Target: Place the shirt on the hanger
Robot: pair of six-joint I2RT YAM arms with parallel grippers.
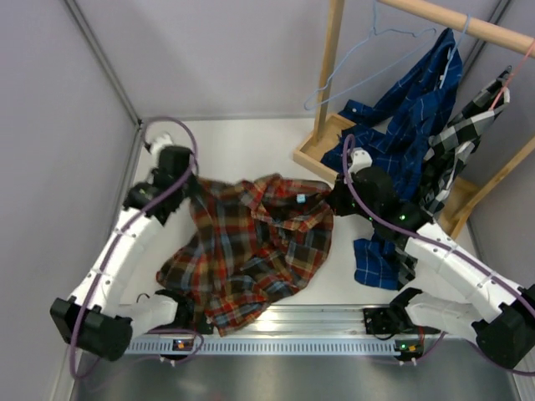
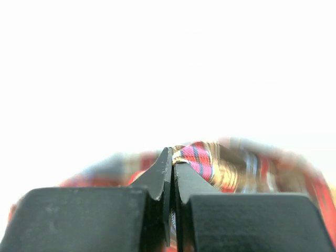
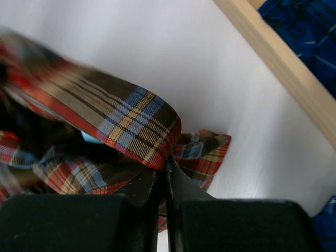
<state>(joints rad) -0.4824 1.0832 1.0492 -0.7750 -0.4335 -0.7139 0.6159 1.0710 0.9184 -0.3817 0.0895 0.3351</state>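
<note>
Tightly shut, the black wedge-shaped fingers (image 2: 157, 176) of the left gripper (image 2: 172, 157) pinch a raised fold of the soft plaid shirt (image 1: 251, 251). The right gripper (image 3: 167, 160) is likewise clamped on its collar edge. Between them the shirt lies rumpled on the white table (image 1: 251, 142). The thin light-blue wire hanger (image 1: 355, 49) hangs from the wooden rack (image 1: 468, 25), well apart.

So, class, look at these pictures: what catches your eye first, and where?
The plaid shirt lies crumpled on the table, the left gripper and right gripper each shut on its far edge. On the wooden rail at the far right hangs the bare blue hanger, beside a blue shirt and a check shirt.
</note>
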